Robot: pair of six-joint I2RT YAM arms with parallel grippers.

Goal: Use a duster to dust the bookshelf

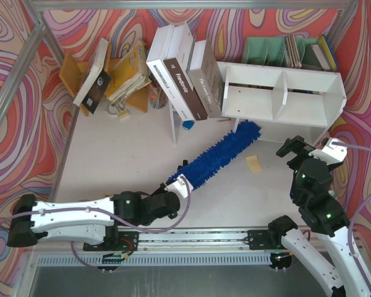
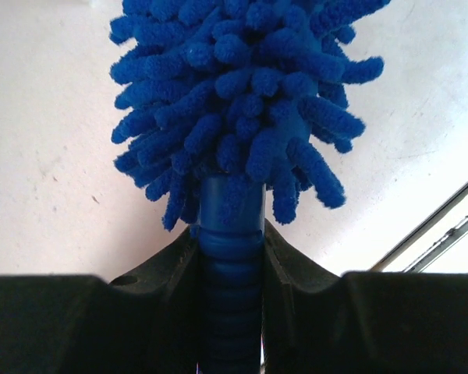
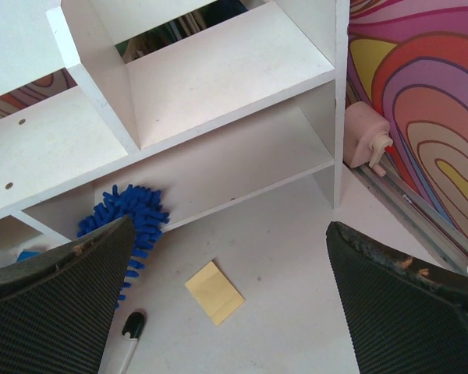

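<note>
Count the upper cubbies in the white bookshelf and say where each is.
2. The left cubby and the right cubby sit side by side in the bookshelf, split by a central divider, above a lower shelf. None seems hidden.

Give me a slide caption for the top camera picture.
The left gripper holds the blue duster, its tip at the white bookshelf.

White shells with black joints clad the left arm [image 1: 68, 219] at seven o'clock and the right arm [image 1: 334, 247] at five; pale cables [image 1: 188, 201] trail both. The right gripper [image 3: 230, 234] has black fingers [image 3: 54, 296], perhaps mesh-textured.
</note>
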